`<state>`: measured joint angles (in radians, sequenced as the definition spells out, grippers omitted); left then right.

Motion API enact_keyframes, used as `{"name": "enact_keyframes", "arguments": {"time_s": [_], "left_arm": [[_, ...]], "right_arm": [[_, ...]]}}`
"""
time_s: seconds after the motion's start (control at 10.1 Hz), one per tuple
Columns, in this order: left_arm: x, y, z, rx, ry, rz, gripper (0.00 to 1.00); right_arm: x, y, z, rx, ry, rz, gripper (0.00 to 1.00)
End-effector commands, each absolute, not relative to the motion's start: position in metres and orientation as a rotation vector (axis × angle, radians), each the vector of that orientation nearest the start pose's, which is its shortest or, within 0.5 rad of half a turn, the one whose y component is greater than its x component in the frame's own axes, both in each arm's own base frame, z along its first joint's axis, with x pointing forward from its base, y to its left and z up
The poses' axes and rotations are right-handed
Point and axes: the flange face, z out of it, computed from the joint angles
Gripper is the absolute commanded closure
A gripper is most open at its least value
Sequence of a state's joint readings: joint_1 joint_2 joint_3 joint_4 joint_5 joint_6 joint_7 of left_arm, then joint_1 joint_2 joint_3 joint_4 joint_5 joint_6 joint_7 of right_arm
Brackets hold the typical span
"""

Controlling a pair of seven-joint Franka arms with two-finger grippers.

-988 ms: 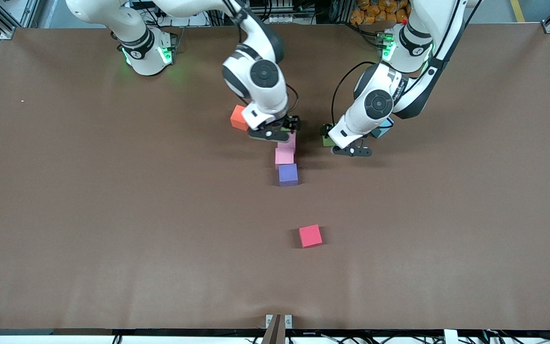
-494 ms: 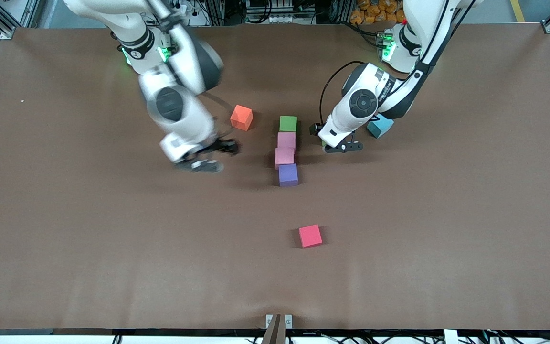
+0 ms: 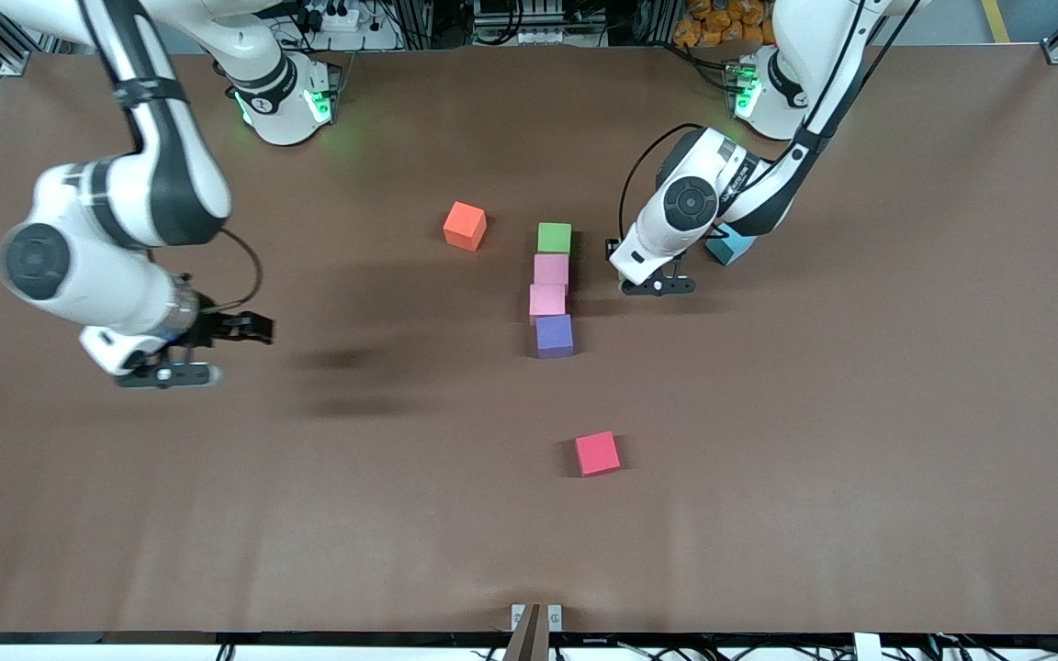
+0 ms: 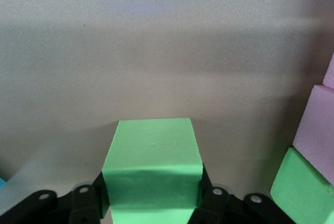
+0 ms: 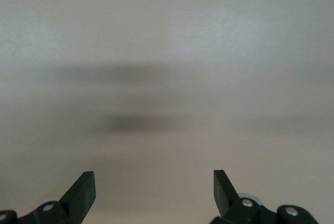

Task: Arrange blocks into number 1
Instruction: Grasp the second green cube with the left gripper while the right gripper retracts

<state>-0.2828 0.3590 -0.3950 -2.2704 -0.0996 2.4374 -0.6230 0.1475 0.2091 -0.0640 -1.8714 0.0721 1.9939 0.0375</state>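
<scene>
The blocks stand mid-desk in a straight column: a green block (image 3: 554, 238) at the end farthest from the front camera, two pink blocks (image 3: 550, 270) (image 3: 546, 301) touching below it, and the purple block (image 3: 554, 335) nearest the camera. The fifth, a second green block (image 4: 152, 169), sits in the closing left claw (image 3: 650, 280), low beside the column toward the left arm's end of the desk — the wrist view shows the fingers on both its sides. The step in hand looks like placing this last block; the next move probably calls for setting it against the top of the column as the flag of the 1. The right claw (image 3: 182, 356) hangs wide and empty over bare desk (image 3: 860, 413) toward the right arm's end, moving quickly away from the column. An orange cube (image 3: 465, 225), a red cube (image 3: 597, 453) and a blue cube (image 3: 733, 246) lie apart from the column.
</scene>
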Motion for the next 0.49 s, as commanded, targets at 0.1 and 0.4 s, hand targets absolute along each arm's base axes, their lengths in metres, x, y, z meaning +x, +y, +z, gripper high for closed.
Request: {"name": "enact_keyframes", "arguments": {"time_s": [0.1, 0.4], "left_arm": [[0.417, -0.34, 0.253, -3.186, -0.031, 0.277, 1.0], [0.487, -0.356, 0.319, -3.264, 0.016, 0.056, 1.0]], "right_arm": [[0.576, 0.038, 0.498, -3.096, -0.035, 0.05, 0.0], [0.569, 0.031, 0.59, -3.094, -0.053, 0.059, 0.0]]}}
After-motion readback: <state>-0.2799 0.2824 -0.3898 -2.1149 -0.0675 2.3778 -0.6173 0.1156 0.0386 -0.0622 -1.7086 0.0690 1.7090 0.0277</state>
